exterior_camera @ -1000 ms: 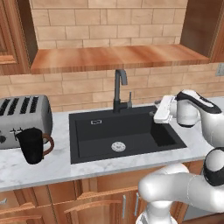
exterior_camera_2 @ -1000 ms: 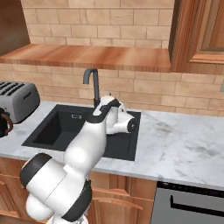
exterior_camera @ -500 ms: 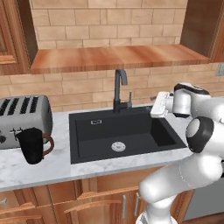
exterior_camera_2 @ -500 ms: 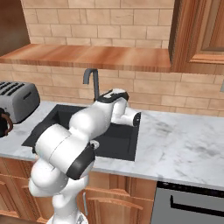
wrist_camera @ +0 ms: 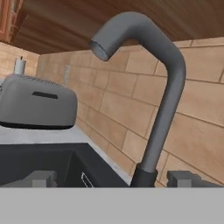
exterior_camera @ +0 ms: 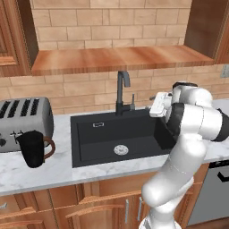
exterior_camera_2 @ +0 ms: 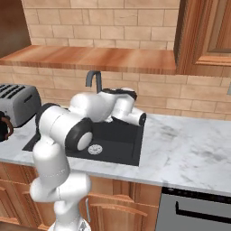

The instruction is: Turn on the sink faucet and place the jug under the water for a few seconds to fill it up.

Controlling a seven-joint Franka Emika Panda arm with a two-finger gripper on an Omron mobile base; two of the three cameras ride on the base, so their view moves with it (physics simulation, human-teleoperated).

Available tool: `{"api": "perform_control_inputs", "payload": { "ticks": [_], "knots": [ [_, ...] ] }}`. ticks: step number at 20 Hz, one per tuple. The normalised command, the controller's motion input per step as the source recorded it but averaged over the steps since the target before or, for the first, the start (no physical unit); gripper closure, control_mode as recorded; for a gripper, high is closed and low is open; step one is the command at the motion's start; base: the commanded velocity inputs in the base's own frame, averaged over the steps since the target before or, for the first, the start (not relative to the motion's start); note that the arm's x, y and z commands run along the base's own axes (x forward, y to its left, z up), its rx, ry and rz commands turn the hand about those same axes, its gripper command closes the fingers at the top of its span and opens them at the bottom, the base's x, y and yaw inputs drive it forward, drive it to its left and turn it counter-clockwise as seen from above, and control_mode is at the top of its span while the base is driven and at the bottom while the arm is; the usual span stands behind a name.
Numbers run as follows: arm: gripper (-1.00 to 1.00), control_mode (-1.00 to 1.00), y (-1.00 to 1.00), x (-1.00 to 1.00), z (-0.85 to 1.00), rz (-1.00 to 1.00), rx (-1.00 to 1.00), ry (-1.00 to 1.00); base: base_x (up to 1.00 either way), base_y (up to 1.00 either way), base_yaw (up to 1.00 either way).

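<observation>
Claw [wrist_camera: 111, 177] spread wide, empty, facing faucet [wrist_camera: 153, 87]. Lever [exterior_camera: 133, 99] looks stiff, slim; I'd push its tip.

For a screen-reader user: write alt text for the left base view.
A white robot arm reaches its open gripper toward the dark faucet behind a black sink; no water runs. Left of the sink on the marble counter, a black jug stands before a silver toaster.
</observation>
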Motion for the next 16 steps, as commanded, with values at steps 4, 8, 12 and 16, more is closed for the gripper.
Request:
{"api": "perform_control_inputs", "payload": {
  "ticks": [4,8,12,16],
  "knots": [
    [-1.0,-1.0,0.1,0.47,-0.11,0.0,0.0,0.0,0.0,0.0,0.0],
    [-1.0,-1.0,0.12,0.43,-0.1,0.01,0.0,0.0,0.0,0.0,0.0],
    [-1.0,-1.0,0.11,0.39,-0.02,0.0,0.0,0.01,0.0,0.0,0.0],
    [-1.0,-1.0,0.3,0.39,-0.06,0.0,0.0,0.01,0.0,0.0,0.0]
  ]
}}
